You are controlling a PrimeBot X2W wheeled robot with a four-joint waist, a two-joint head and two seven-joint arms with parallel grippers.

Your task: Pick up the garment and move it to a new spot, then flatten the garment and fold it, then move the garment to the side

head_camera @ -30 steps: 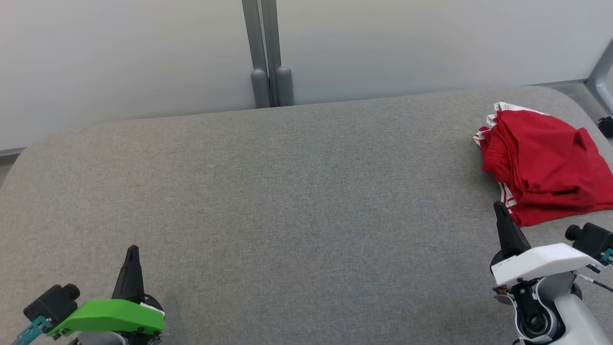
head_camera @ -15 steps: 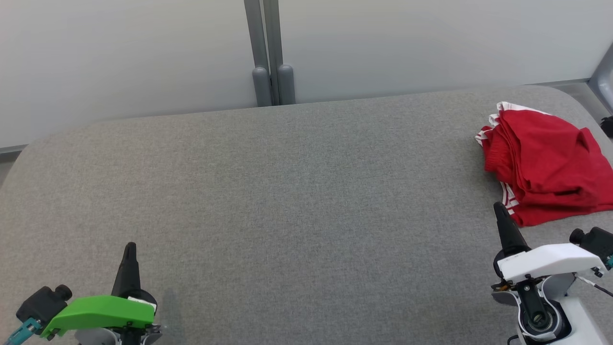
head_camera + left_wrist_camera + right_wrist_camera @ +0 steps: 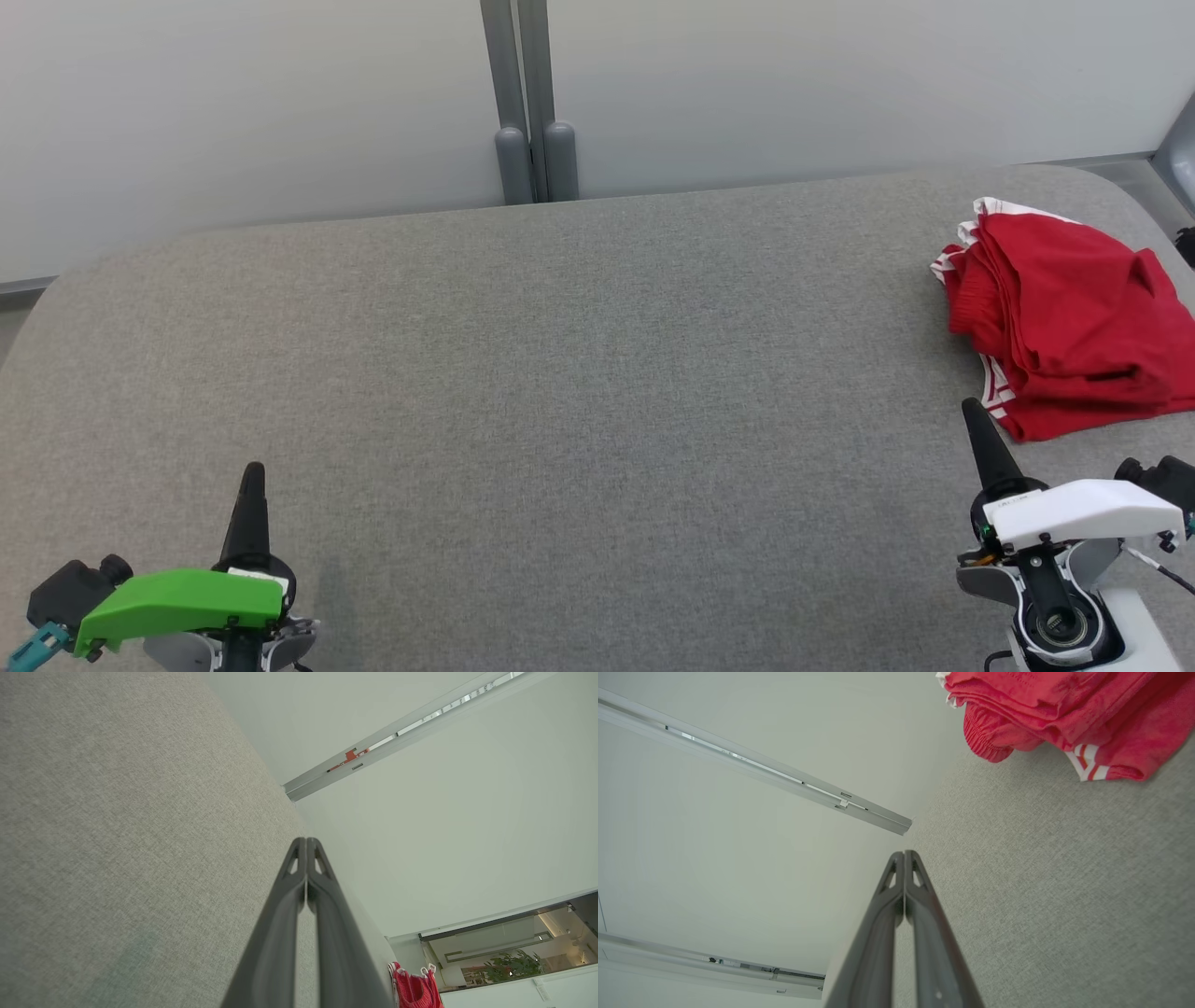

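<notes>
The garment [image 3: 1064, 317] is a red piece with white stripes at its hem, lying folded in a layered stack at the far right of the grey table [image 3: 560, 373]. It also shows at the top right of the right wrist view as the garment [image 3: 1064, 714] and small at the bottom right of the left wrist view [image 3: 413, 991]. My right gripper [image 3: 973, 409] is shut and empty, its tip just left of the garment's near corner, apart from it. My left gripper [image 3: 252, 471] is shut and empty near the table's front left.
A pale wall with a grey double post [image 3: 527, 103] stands behind the table. The table's rounded far edge runs across the view, and its right end curves away just beyond the garment.
Both grippers have stayed shut. The picture has drifted slightly, and the left arm sits a little higher in the view than a second ago. The garment lies as before.
</notes>
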